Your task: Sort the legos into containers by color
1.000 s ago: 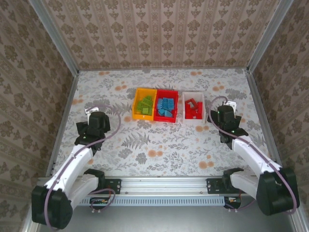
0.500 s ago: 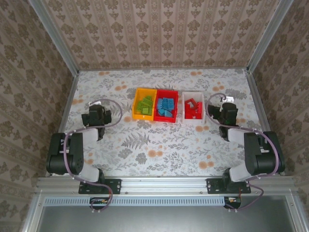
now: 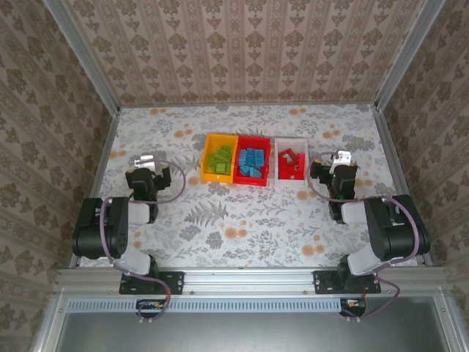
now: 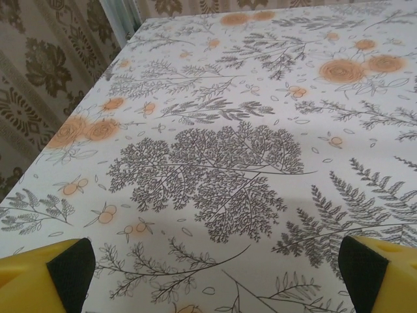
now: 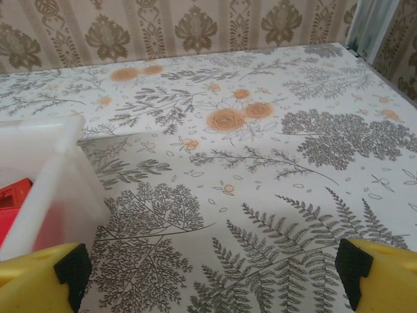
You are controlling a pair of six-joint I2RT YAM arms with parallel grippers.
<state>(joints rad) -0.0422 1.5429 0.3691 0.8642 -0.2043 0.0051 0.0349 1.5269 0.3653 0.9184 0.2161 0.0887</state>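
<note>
Three bins stand in a row at mid table. The orange-yellow bin holds the olive green legos. Blue legos lie in the red bin. The white bin holds the red legos. My left gripper rests low to the left of the bins, open over bare cloth. My right gripper sits just right of the white bin, open and empty. In the right wrist view the white bin's wall and a red lego show at the left.
The flowered tablecloth covers the table, with patterned walls on three sides and metal posts at the corners. Both arms are folded near their bases at the front rail.
Both arms have moved down and slightly forward, away from their bases. The grippers are low beside the bins, the left one far left, the right one by the white bin.
</note>
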